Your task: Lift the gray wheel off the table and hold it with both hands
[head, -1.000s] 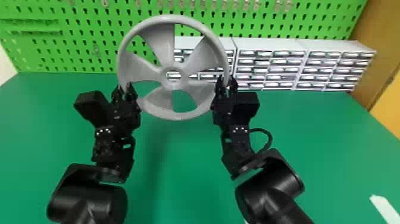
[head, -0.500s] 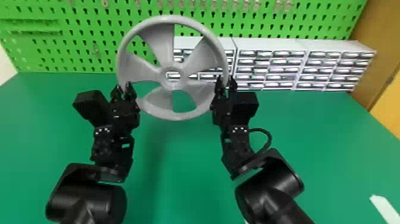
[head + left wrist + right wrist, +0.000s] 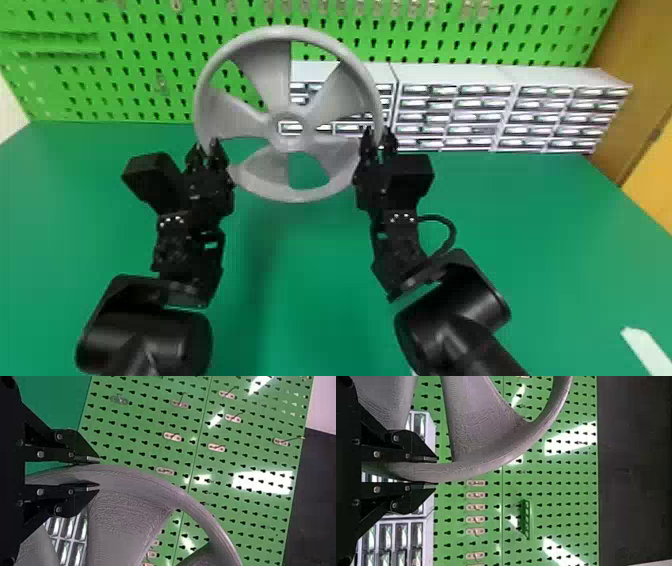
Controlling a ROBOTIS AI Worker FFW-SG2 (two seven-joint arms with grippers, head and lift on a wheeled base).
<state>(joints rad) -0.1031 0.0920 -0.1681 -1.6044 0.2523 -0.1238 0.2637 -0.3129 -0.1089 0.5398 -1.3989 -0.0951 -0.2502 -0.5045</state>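
Behind the wheel, and running well past it on its left, stands a bright green metal pegboard with rows of dark keyhole slots. At the wheel's left side is the left gripper, black with two flat fingers, clamped on the rim, which runs between them in the left wrist view. Then comes the gray round wheel itself, matte, with five broad flaring spokes (rather like fan blades, really) and a small open hub. It is raised off the smooth green table, tilted up on edge between the two grippers, its face toward the head camera. At its right side the black right gripper pinches the rim likewise between two flat fingers. Behind the wheel and reaching on beyond its right are white boxy drawer cabinets with small clear-fronted drawers. Farther right of the wheel rises a brown, wood-coloured panel; a flat white strip lies well apart from it, on the nearer side.
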